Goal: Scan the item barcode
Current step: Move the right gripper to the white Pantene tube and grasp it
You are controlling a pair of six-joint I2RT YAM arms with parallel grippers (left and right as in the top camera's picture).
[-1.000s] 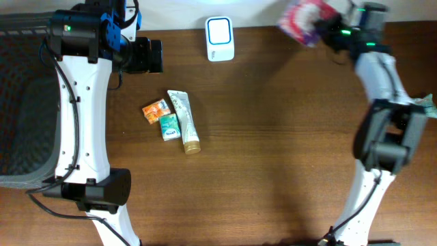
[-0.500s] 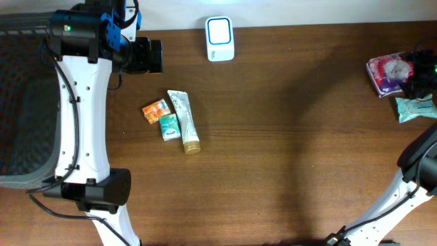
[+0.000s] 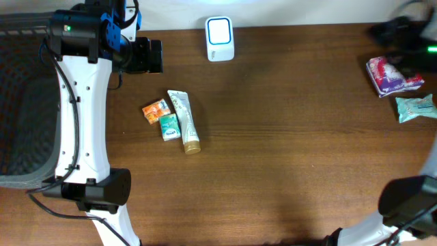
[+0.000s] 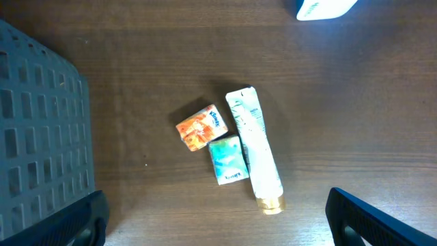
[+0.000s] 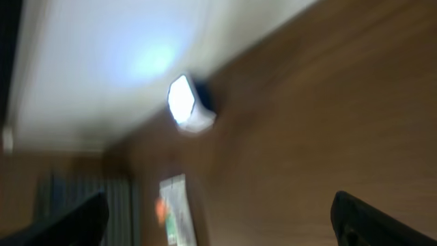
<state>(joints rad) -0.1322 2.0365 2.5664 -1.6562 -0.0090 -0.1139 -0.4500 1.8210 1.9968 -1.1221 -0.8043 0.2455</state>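
The white scanner (image 3: 220, 39) stands at the table's far edge, also visible in the left wrist view (image 4: 324, 7) and, blurred, in the right wrist view (image 5: 188, 102). A pink and purple pack (image 3: 390, 74) lies at the right edge beside a teal wipes pack (image 3: 415, 107). My right gripper (image 3: 386, 31) is a dark blur just behind them, open and empty (image 5: 218, 222), pointing left toward the scanner. My left gripper (image 3: 143, 56) hangs open and empty (image 4: 218, 222) above an orange pack (image 4: 201, 127), a green pack (image 4: 226, 159) and a white tube (image 4: 254, 147).
A dark mesh basket (image 3: 20, 102) fills the left edge, and its wall (image 4: 41, 130) shows in the left wrist view. The orange pack (image 3: 156, 111), green pack (image 3: 169, 126) and tube (image 3: 184, 121) lie clustered left of centre. The white left arm (image 3: 85, 123) stretches along the left side.
My right gripper carried the pink and purple pack from the far edge to the right edge, opened and let it go there, then swung back. The left arm stayed still.
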